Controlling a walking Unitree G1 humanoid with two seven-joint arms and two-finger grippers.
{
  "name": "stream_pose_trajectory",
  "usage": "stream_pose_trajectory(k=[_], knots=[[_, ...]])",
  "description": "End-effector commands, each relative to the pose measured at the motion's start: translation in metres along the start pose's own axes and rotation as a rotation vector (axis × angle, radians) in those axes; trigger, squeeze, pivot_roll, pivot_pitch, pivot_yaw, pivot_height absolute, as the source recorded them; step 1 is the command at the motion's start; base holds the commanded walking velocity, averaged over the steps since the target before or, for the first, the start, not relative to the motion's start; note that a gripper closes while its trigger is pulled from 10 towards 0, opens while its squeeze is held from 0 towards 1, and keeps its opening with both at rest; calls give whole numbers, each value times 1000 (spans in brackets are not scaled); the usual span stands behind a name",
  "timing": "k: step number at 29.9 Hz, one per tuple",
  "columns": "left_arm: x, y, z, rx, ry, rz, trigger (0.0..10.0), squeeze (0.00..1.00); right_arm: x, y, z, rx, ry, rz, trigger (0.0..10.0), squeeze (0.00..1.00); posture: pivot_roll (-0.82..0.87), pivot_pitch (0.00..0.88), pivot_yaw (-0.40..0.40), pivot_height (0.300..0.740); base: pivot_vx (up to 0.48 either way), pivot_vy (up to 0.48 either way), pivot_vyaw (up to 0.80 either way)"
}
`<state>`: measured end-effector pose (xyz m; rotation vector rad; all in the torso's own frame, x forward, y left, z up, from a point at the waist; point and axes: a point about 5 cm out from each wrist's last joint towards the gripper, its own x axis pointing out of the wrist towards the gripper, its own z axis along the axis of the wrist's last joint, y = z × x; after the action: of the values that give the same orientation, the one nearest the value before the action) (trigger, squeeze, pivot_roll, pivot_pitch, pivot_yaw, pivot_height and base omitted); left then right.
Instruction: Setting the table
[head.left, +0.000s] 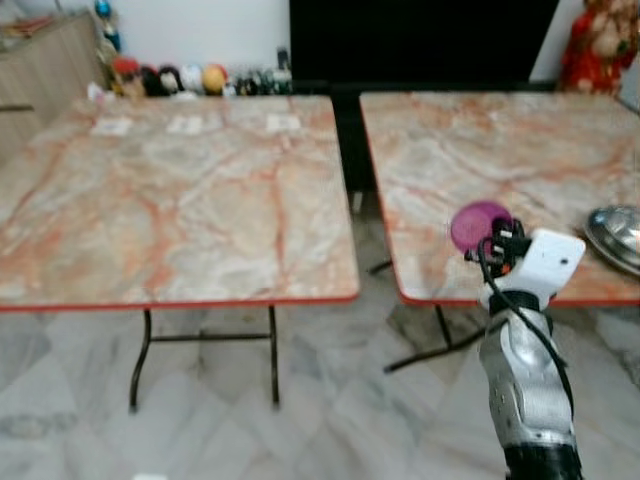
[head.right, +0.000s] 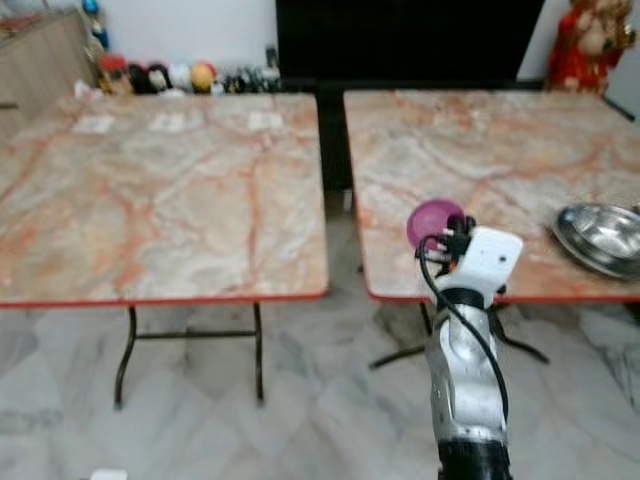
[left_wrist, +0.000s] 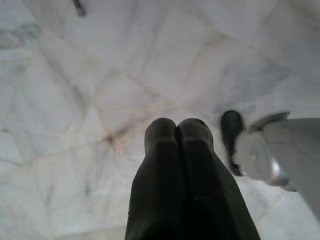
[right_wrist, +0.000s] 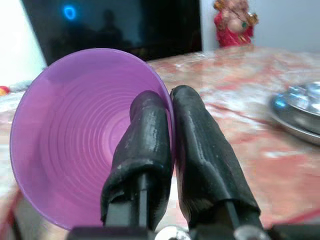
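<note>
Under my right gripper (right_wrist: 167, 150) is the right-hand marble table (head.left: 520, 160). Off to its right sits a steel plate (head.right: 600, 235). The fingers pinch the purple cup (right_wrist: 85, 135) by its rim. I'd level it before lowering it beside the plate. My left gripper (left_wrist: 177, 165) hangs clenched over floor.

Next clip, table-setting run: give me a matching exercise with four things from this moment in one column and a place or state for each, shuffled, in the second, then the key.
Things:
1. purple cup
2. steel plate
3. left gripper
4. red figurine

Places or states:
A. fingers shut, hanging above the marble floor
B. lying on the right table, near its right side
C. rim pinched by the right gripper, held near the right table's front edge
D. standing beyond the far right corner of the right table

Pairs: 1-C, 2-B, 3-A, 4-D
</note>
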<state>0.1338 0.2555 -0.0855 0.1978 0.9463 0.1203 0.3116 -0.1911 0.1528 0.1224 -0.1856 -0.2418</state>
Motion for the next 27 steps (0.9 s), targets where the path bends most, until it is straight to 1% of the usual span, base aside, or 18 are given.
stream_pose_trajectory(k=[1,7,12,24,27], knots=[[-1,0,-6,-7,30,-7,10000,0,1,-2,2,0,-7,-10,10000,0,-14,17,26,740,0,0,0],[0,-1,-3,-12,20,-5,10000,0,1,-3,2,0,-9,-17,10000,0,-15,16,29,740,0,0,0],[1,-5,1,-28,5,-25,10000,0,1,-3,3,1,-10,-19,10000,0,-14,16,29,740,0,0,0],[0,-5,0,-31,4,-29,10000,0,3,-4,2,5,2,-36,10000,0,-12,11,24,740,367,0,0],[0,-7,0,-29,-1,-32,10000,0,5,-5,1,7,10,-45,10000,0,-13,6,23,740,386,0,-800]])
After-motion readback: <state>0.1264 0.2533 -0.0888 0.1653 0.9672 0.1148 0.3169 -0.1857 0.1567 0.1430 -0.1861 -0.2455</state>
